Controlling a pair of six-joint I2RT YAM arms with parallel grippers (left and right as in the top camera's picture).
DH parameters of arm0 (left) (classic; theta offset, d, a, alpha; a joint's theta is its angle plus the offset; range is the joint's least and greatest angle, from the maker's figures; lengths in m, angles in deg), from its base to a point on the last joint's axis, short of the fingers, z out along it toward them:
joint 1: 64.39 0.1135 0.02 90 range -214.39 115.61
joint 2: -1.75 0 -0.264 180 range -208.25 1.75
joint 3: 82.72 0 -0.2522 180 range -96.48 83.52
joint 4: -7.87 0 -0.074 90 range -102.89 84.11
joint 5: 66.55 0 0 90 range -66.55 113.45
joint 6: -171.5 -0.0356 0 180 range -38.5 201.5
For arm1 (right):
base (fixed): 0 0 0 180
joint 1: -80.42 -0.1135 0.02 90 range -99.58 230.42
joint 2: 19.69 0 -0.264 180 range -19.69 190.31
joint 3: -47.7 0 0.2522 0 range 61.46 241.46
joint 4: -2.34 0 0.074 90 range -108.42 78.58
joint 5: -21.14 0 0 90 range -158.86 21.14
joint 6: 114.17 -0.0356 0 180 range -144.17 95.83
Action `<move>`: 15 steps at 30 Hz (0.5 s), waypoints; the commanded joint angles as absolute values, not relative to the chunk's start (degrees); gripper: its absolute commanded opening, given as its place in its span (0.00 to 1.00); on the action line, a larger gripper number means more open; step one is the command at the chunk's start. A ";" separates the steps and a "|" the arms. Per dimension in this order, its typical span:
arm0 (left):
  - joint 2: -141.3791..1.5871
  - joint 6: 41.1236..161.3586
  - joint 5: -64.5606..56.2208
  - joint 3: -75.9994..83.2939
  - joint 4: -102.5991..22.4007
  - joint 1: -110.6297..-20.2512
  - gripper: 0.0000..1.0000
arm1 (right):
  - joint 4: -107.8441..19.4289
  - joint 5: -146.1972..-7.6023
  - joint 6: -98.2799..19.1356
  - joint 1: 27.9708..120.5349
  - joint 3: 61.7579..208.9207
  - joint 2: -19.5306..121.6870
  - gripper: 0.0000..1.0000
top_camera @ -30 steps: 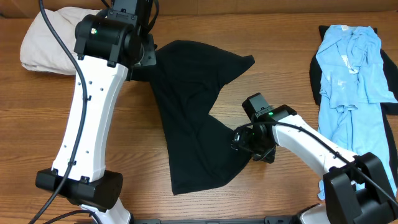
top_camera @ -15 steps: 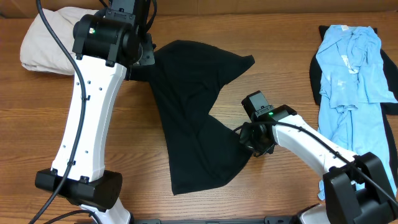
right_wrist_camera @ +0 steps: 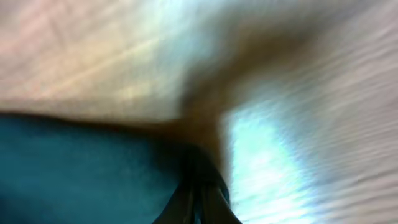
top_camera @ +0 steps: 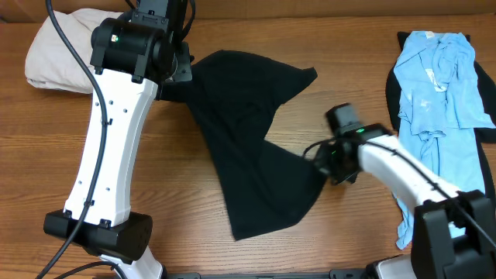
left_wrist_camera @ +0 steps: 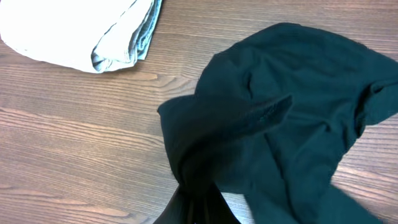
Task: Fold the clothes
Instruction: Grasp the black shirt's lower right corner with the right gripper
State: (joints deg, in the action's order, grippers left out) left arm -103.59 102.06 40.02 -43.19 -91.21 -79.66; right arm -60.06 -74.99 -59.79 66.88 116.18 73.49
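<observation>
A black garment point(top_camera: 248, 132) lies crumpled across the middle of the wooden table. My left gripper point(top_camera: 177, 79) is at its far left corner, shut on a bunched fold of the cloth. In the left wrist view that bunch point(left_wrist_camera: 198, 186) runs down into the closed fingers point(left_wrist_camera: 214, 214). Shut on the garment's right edge, my right gripper point(top_camera: 322, 160) holds the cloth stretched toward it. The right wrist view is motion-blurred; dark cloth point(right_wrist_camera: 81, 168) fills its left and meets the closed gripper point(right_wrist_camera: 200, 202).
A folded cream cloth point(top_camera: 58, 50) sits at the far left corner, also in the left wrist view point(left_wrist_camera: 74, 31). A light blue shirt point(top_camera: 438, 85) lies along the right edge on top of another dark piece point(top_camera: 486, 133).
My right gripper has shut on the black garment's right edge and moved to the right, dragging the lower part of the cloth with it. The left arm has stayed put.
</observation>
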 commanded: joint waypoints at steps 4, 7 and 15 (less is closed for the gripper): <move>-103.92 101.47 38.32 -35.13 -87.34 -79.42 0.04 | -62.91 -78.83 -47.53 83.12 128.12 73.65 0.04; -103.92 101.71 36.13 -30.84 -84.00 -79.42 0.04 | -65.68 -80.39 -45.32 87.14 132.47 73.65 0.04; -103.92 102.32 32.75 -22.38 -75.67 -79.46 0.04 | -79.78 -82.44 -41.17 88.23 144.14 73.19 0.61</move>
